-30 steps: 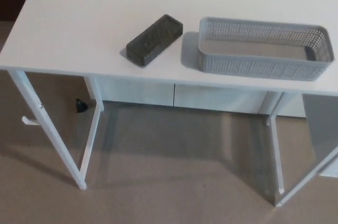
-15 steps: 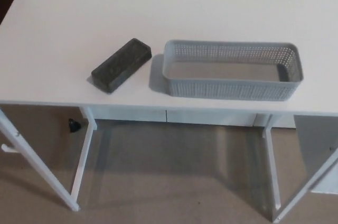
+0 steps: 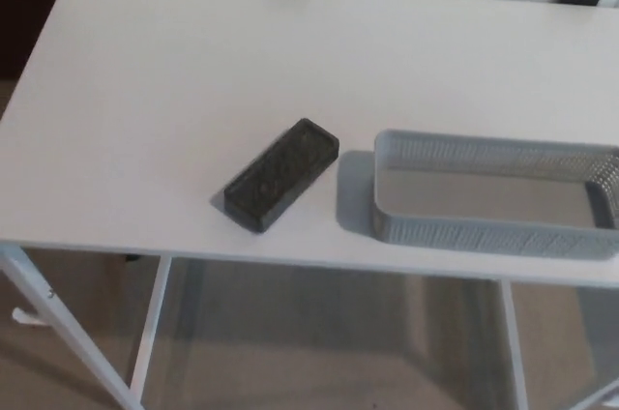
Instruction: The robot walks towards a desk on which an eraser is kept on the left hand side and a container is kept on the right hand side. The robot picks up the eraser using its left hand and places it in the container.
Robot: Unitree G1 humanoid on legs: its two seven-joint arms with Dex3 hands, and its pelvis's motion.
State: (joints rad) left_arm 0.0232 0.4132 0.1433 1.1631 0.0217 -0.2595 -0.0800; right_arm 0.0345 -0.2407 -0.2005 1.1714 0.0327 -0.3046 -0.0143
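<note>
- Since the earlier frames the whole view has shifted: my head camera has moved, and the tabletop (image 3: 145, 120) now fills more of the picture; the things on it lie in the same arrangement as before.
- Nearest me, no robot hand of mine shows, left or right, so I cannot tell how open either one is, and I see nothing held.
- Just past the near edge lies the eraser (image 3: 282, 175), dark, flat on the tabletop, set diagonally with its far end turned toward the container.
- To its right, close beside but apart, stands the grey mesh container (image 3: 484, 233), empty as far as I can see, its right end cut off by the frame.
- Farther back the tabletop runs bare to its rear edge.
- I judge I am in the approach step, with the pick not yet begun.
- Next I would need to bring my left robot hand over the eraser, fingers across its narrow sides.
</note>
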